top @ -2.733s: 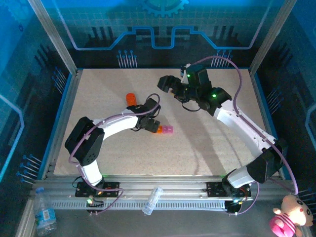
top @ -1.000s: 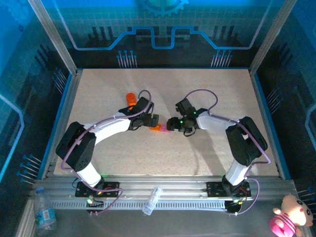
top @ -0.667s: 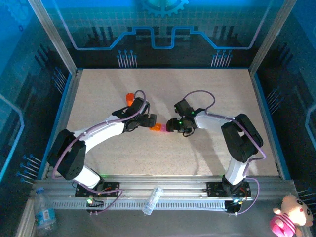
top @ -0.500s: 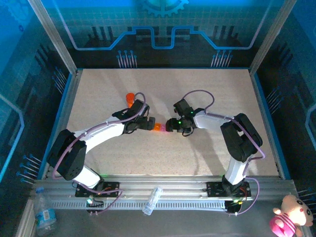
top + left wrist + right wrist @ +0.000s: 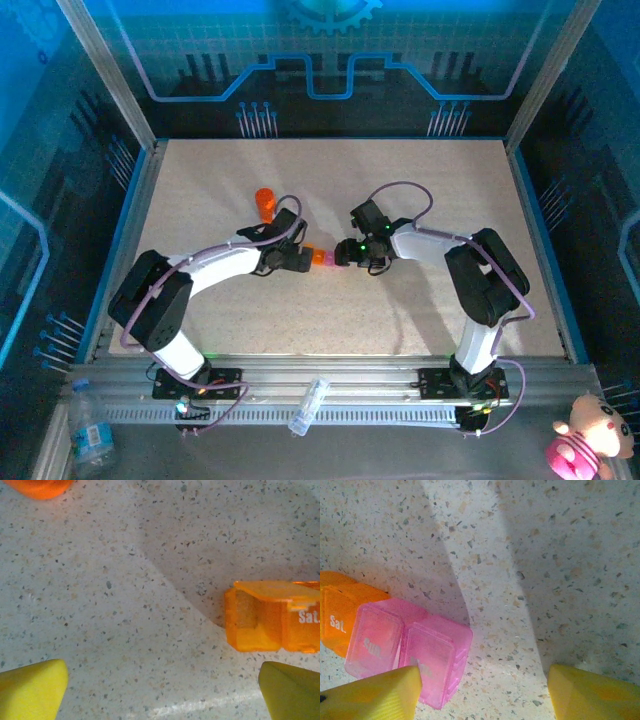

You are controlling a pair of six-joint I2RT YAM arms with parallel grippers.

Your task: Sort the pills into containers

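The containers (image 5: pixel 322 258) are a short strip of joined boxes lying mid-table between my two grippers. My left gripper (image 5: pixel 303 257) is open just left of the strip. In the left wrist view the end orange box (image 5: pixel 270 615), next to the one marked "Sat.", lies ahead and to the right of the left gripper (image 5: pixel 160 695). My right gripper (image 5: pixel 345 255) is partly open at the strip's pink end. In the right wrist view its left fingertip (image 5: pixel 370 695) overlaps the pink box (image 5: pixel 415 650), with bare table across to the other finger of the right gripper (image 5: pixel 482 695). The pills are out of view.
An orange bottle (image 5: pixel 264 200) stands behind the left gripper, its edge at the top left of the left wrist view (image 5: pixel 40 486). The speckled table (image 5: pixel 400 190) is walled by blue rails. A plastic bottle (image 5: pixel 308 405) lies on the front rail.
The right arm came down from the back to the strip's pink end. The left arm shifted a little at the orange end. The left gripper stayed open over the last second, while the right one closed partway.
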